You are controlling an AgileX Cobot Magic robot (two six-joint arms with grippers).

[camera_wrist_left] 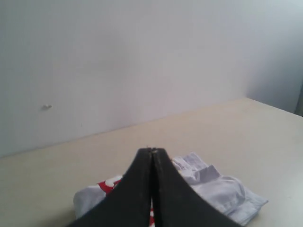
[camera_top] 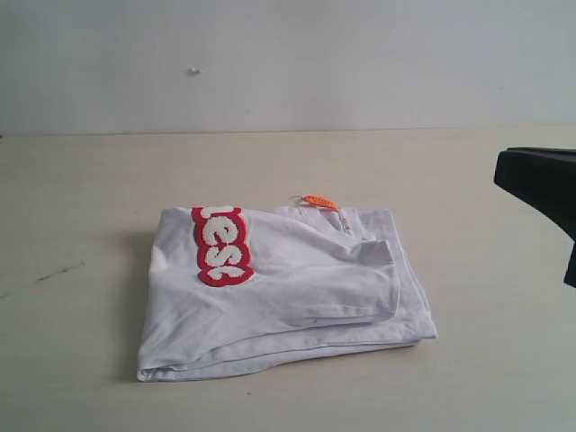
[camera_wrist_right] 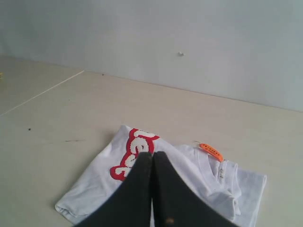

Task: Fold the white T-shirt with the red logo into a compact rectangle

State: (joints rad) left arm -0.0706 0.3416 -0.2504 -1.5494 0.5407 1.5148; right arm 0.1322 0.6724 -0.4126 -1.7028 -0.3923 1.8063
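The white T-shirt point(camera_top: 297, 297) lies folded into a rough rectangle on the pale table point(camera_top: 90, 198), several layers stacked and the edges not quite square. On the shirt's top layer, toward one end, part of the red logo point(camera_top: 220, 245) shows, its fuzzy white letters cut short by the fold. A small orange tag point(camera_top: 319, 202) sticks out from the shirt's edge by the collar. The left hand point(camera_wrist_left: 152, 151) has its two fingers pressed tight together with nothing between them, held up off the shirt. The right hand point(camera_wrist_right: 152, 153) is the same: fingers closed flat against each other, empty, clear of the cloth. A black part of the right arm point(camera_top: 540, 184) hangs well off to the shirt's side.
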